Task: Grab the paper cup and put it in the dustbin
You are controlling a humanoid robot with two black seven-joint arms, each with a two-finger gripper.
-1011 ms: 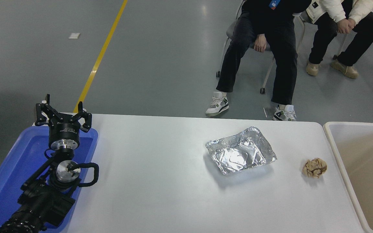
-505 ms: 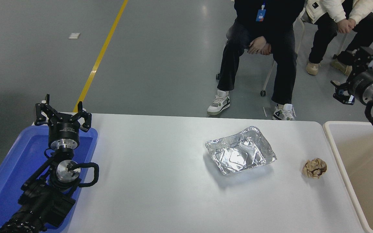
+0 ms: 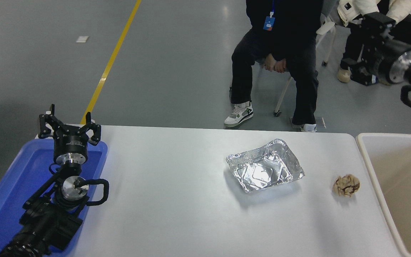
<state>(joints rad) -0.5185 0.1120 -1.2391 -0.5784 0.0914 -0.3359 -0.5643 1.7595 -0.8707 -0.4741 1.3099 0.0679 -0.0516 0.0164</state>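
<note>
No paper cup shows anywhere in the head view; it is hidden or out of view. The dustbin (image 3: 364,150), beige with a thick cream rim, stands at the table's right end, and the part of its inside that shows is bare. My right gripper (image 3: 363,44) is raised high at the upper right, beyond the table's far edge and above the bin's far corner. Its fingers are spread and hold nothing. My left gripper (image 3: 68,123) is parked open over the blue tray at the lower left.
A crumpled silver foil tray (image 3: 265,170) lies right of the table's middle. A crumpled brown paper ball (image 3: 346,185) lies between it and the bin. A blue plastic tray (image 3: 9,192) is at the left end. Two people sit beyond the far edge.
My right gripper rose from over the bin at the right edge and swung up and to the left, empty. The person in black shifted on the chair. The left arm stayed put.
</note>
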